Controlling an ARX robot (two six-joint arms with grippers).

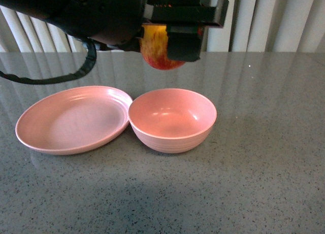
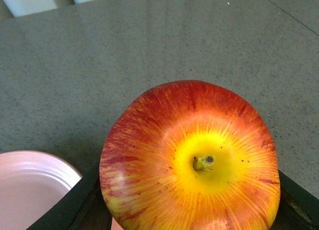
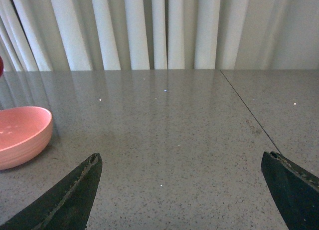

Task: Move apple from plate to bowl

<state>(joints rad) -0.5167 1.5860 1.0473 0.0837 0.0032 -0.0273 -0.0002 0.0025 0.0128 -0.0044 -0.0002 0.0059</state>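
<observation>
Nearest to me lay the gray speckled table (image 1: 254, 183). On its left side sat the pink plate (image 1: 71, 120), and it had nothing on it. Just right of the plate sat the pink bowl (image 1: 172, 120), and their rims touched. The bowl had nothing in it yet.

My right claw (image 3: 179, 190) was low over the table, off to the right of the bowl. It was wide open and held nothing. It was well apart from the apple.

Higher up, and I think a bit farther back, my left claw (image 1: 163, 38) held the apple (image 1: 155, 48). The claw was closed on the apple from both sides, only as wide as the apple. The apple was up in the air, off the plate, and it touched nothing but my claw. Its stem end faced my left wrist camera.

What mattered most was that the bowl was below the apple. From the front, the apple hung over the bowl's far edge, a little left of the bowl's middle. So I think it had to come a little nearer and to the right, then go down. I could not tell for sure how far back it hung.

Farthest off, behind the table, hung the white curtain (image 1: 274, 21).
</observation>
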